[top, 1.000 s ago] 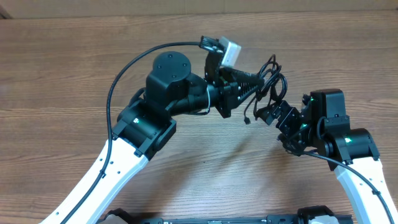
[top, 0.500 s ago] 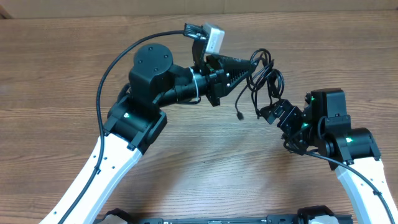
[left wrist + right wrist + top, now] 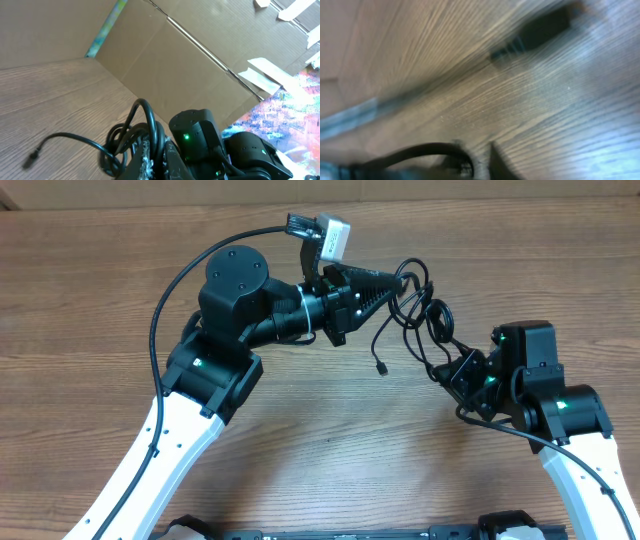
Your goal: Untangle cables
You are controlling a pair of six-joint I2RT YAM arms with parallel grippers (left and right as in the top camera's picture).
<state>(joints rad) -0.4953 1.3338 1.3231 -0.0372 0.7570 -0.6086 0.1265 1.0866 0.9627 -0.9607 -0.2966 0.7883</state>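
Observation:
The cables (image 3: 420,305) are a bunch of thin black loops hanging above the wooden table between the two arms. My left gripper (image 3: 393,282) is shut on the bunch from the left. In the left wrist view the cables (image 3: 131,134) loop out of the left gripper (image 3: 154,148), and one loose plug end (image 3: 31,159) dangles over the table. That plug end (image 3: 381,368) hangs below the bunch. My right gripper (image 3: 448,365) is shut on a strand that runs down from the bunch. In the blurred right wrist view that strand (image 3: 415,150) curves into the right gripper (image 3: 481,162).
The wooden table (image 3: 90,290) stretches all round. A cardboard wall (image 3: 165,55) stands behind it. The left arm's thick black wire (image 3: 170,310) arcs over the left side. The right arm (image 3: 200,135) sits close to the right of the bunch.
My right gripper has shut on a strand of the cables. My left arm has drawn the bunch up and to the left, but the strands between the two grippers still hang slack.

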